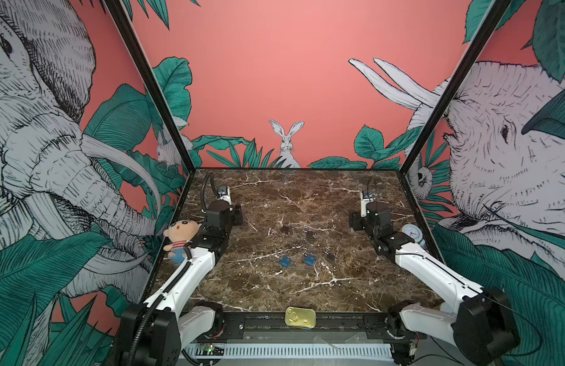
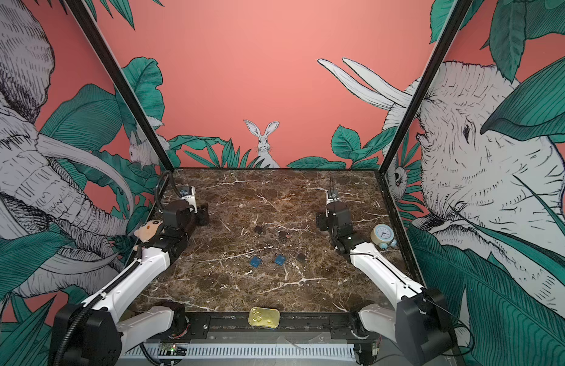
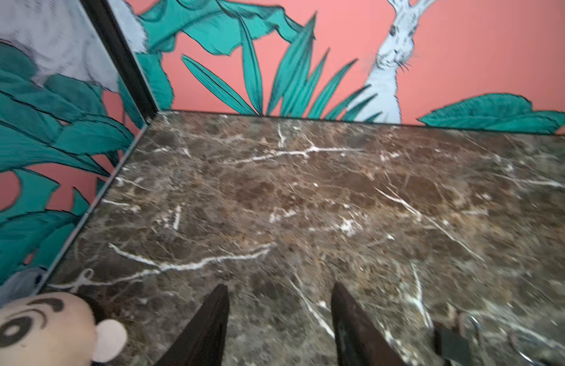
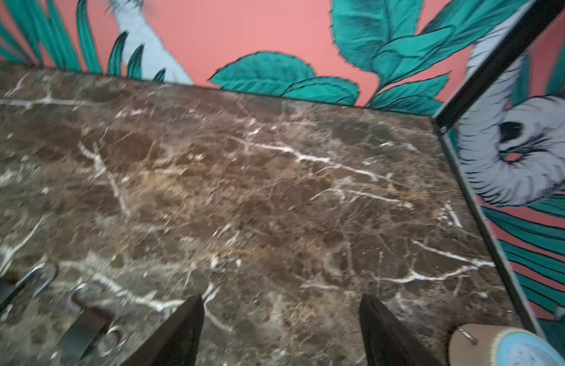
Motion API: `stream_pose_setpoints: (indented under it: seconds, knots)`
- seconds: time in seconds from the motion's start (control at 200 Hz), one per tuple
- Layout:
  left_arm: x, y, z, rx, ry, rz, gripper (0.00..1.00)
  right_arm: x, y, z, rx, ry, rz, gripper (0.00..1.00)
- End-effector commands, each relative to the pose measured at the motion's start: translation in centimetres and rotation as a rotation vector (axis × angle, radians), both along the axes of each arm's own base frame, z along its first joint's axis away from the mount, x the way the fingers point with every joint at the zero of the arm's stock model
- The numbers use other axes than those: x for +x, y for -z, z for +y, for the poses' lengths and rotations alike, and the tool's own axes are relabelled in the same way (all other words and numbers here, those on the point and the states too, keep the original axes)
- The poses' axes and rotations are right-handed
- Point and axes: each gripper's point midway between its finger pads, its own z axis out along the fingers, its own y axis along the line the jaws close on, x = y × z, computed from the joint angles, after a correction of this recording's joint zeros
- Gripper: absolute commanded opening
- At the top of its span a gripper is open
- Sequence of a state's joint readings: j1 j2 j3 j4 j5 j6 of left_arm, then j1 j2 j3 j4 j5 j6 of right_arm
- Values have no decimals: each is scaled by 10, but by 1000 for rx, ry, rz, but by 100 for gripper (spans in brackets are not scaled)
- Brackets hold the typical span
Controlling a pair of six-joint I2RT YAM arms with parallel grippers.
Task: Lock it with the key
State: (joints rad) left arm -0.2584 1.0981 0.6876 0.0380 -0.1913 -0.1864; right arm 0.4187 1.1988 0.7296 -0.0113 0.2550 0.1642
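Marble tabletop [image 1: 306, 291]: 5 padlocks [image 1: 309, 234] mid-table, both tools empty.
Your left gripper [image 3: 279, 285] and right gripper [image 4: 281, 298] gape open on either side of the padlocks; the key is too small to pick out, so you risk pairing the wrong lock or knocking neighbours.

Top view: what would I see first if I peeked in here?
Probably the huge elephants painted on both side walls and the rabbit on the pink back wall. On the marble table, a plush doll sits at the left edge, a blue clock at the right, two small blue padlocks in the middle.
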Motion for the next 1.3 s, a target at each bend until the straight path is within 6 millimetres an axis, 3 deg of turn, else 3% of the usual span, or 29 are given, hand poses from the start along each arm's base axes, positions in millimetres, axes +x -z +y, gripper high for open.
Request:
stream_pose_setpoints:
  seconds: [0.0,0.19,0.32,0.48,0.705,1.135,1.295]
  knots:
    - [-20,16,-19,-49,45,140,54,-19,33,26,-6,-81,153,70]
    - [-34,20,-40,-102,128,195,54,-52,77,70,8,-249,324,60]
    - [-40,22,-41,-105,132,211,54,-74,96,84,-10,-318,404,60]
    - [-40,16,-42,-116,139,194,54,-88,106,89,13,-354,457,62]
    - [-35,14,-45,-116,148,192,54,-105,121,99,66,-383,516,57]
    - [-32,16,-48,-118,155,193,54,-115,145,106,68,-405,597,61]
    - [-34,19,-46,-113,148,196,54,-120,145,109,64,-414,605,60]
